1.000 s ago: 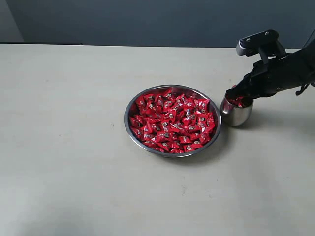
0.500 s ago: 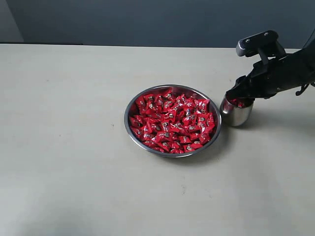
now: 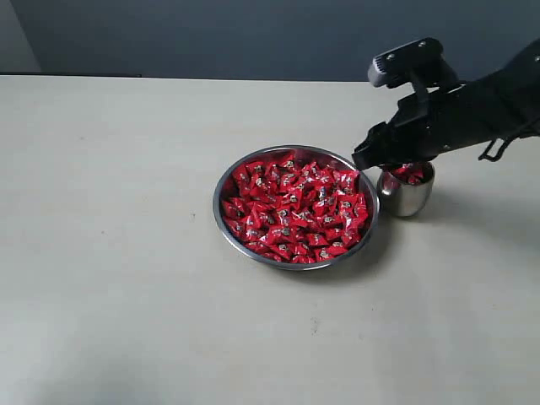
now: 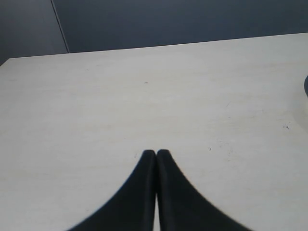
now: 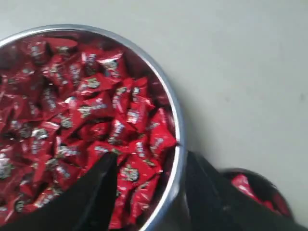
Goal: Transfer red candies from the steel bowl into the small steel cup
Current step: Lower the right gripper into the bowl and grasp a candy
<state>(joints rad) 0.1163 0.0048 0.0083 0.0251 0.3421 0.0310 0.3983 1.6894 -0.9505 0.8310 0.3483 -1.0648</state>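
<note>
Since a second ago, the right gripper (image 3: 364,159) has lifted away from the small steel cup (image 3: 407,197) and swung over the cup-side edge of the steel bowl (image 3: 221,192); neither container has shifted. In the wrist view its jaws stand wide apart and hold nothing, one finger over the heap and the other outside the rim. The bowl lies directly beneath and ahead of the gripper, filled nearly to the rim with red candies (image 3: 295,211). The cup stands just behind the gripper, close beside the bowl, with a few red pieces showing at its mouth.

Each candy looks small and light, probably firm inside a slick, crinkly wrapper. A pinch across the body of one lying on top seems safest, since the wrapper ends could slide free and neighbours may be dragged along.

The left gripper (image 4: 156,154) is closed and empty above bare table (image 4: 144,96), with neither container near it.
</note>
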